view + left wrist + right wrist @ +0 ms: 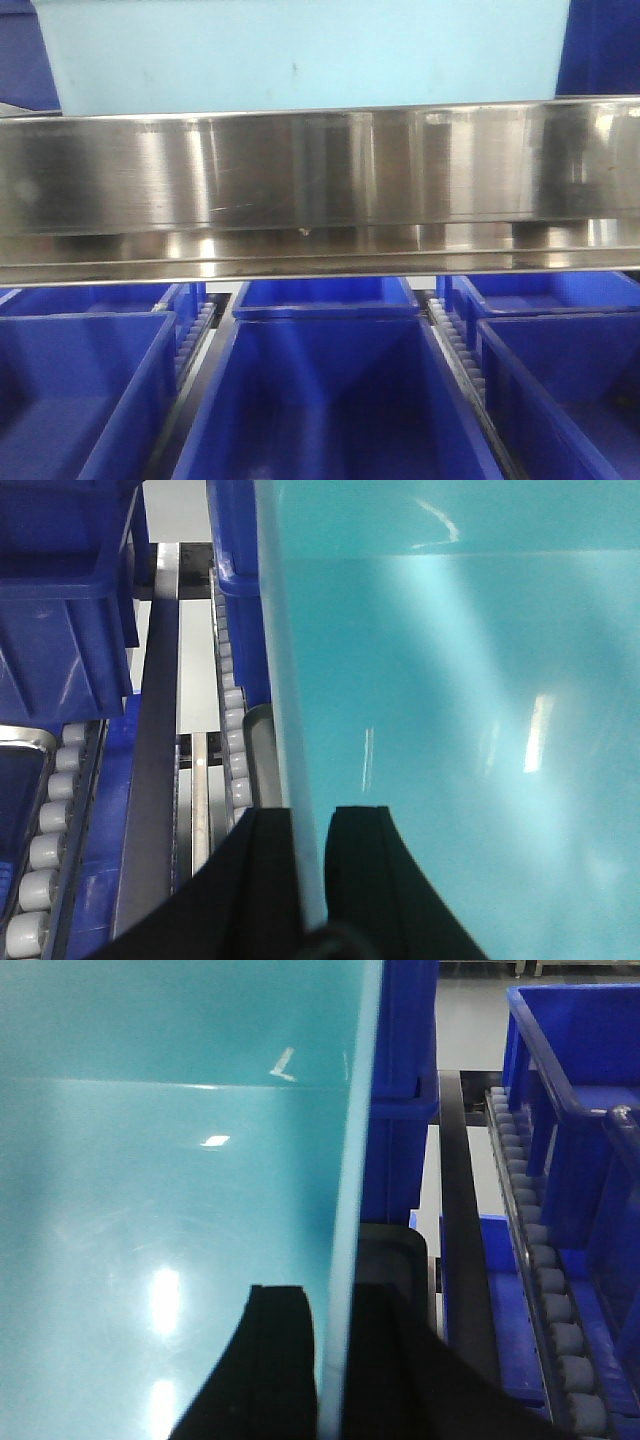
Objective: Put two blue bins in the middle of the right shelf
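Observation:
A pale turquoise-blue bin (300, 55) fills the top of the front view, its lower part hidden behind the wide shiny front rail of the right shelf middle (320, 185). I cannot tell whether it rests on that level. My left gripper (312, 818) is shut on the bin's left wall (290, 730), one black finger outside and one inside. My right gripper (332, 1300) is shut on the bin's right wall (350, 1190) the same way. The bin's smooth inside (170, 1160) fills most of both wrist views.
Below the rail, dark blue bins (340, 400) (80, 400) (570, 390) sit in lanes divided by roller tracks (195, 340) (455, 340). More dark blue bins (60, 600) (570, 1080) and rollers (235, 750) (550, 1300) lie close beside the held bin on both sides.

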Tool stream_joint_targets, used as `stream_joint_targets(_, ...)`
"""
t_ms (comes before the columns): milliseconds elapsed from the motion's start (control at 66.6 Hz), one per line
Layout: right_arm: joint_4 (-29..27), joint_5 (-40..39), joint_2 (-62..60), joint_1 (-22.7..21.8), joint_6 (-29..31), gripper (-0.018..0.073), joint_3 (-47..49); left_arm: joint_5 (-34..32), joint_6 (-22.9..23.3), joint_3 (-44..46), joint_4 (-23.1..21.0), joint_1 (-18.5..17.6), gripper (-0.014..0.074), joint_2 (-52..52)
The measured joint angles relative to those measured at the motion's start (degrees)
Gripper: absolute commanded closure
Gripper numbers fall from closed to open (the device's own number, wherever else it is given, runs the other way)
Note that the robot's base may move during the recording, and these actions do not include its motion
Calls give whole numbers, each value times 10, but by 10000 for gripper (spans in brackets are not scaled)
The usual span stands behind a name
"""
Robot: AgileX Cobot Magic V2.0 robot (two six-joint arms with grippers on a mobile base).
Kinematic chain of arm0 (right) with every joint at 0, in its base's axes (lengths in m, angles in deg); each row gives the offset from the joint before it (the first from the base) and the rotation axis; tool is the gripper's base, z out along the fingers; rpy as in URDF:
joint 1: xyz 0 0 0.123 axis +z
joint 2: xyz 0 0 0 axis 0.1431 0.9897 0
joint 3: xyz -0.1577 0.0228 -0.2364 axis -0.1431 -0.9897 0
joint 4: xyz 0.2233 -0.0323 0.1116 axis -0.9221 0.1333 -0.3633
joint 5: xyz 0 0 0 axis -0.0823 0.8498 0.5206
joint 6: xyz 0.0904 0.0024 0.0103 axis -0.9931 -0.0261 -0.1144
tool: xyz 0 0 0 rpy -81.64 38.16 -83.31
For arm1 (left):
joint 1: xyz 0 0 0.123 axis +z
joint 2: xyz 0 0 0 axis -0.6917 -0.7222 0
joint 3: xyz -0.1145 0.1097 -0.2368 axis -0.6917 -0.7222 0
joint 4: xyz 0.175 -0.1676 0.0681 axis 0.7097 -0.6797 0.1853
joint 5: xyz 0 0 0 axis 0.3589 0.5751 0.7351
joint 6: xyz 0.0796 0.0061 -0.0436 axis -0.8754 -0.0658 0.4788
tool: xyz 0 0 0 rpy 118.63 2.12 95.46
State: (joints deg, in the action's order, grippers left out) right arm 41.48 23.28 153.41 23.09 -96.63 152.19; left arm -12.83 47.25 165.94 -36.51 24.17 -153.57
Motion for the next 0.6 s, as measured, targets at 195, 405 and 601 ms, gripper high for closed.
stream_joint_targets(195, 0, 0, 0, 0, 0, 721, 0, 0, 0, 0, 0, 0, 707, 0)
stream_joint_targets(405, 0, 0, 0, 0, 0, 721, 0, 0, 0, 0, 0, 0, 707, 0)
stream_joint_targets(601, 0, 0, 0, 0, 0, 721, 0, 0, 0, 0, 0, 0, 707, 0)
